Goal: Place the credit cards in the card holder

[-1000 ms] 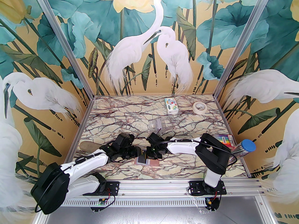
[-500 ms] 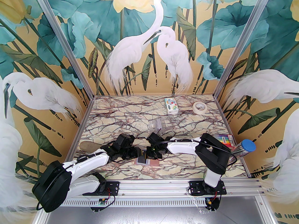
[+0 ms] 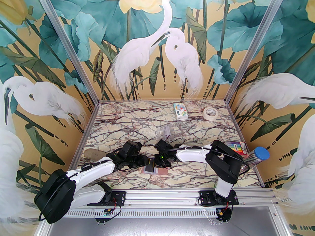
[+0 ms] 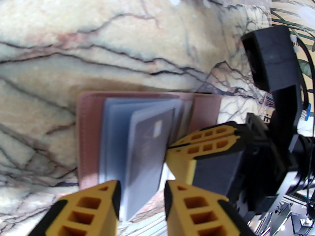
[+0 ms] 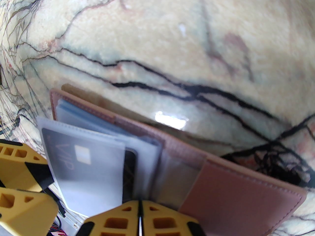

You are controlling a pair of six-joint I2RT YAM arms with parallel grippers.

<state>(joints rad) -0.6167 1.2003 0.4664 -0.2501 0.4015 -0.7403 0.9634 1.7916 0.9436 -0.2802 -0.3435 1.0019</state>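
Change: over the last second the left arm's elbow shifted slightly in the top view – nothing else on the bench moved.
Meaning for the task: probably fine adjustment at one pocket, not a new step; the insertion looked nearly done but not finished.
Card holder: the pink card holder lay open and flat near the front middle of the bench, its clear sleeves fanned upward.
Card: a black card marked VIP sat inside the raised sleeve, its right edge poking out past the sleeve's mouth.
Left pincer: the left pincer stood partly open, a finger on each side of the raised sleeve's lower corner – gaps showed at both pads.
Right pincer: the right pincer was closed, its tips at the sleeve's open edge.
Hard to make out: whether the closed tips pinched the sleeve film or only pressed beside it.
Hidden: the arms covered most of the holder from above; bluish layers behind the raised sleeve could have been more cards or bare plastic.
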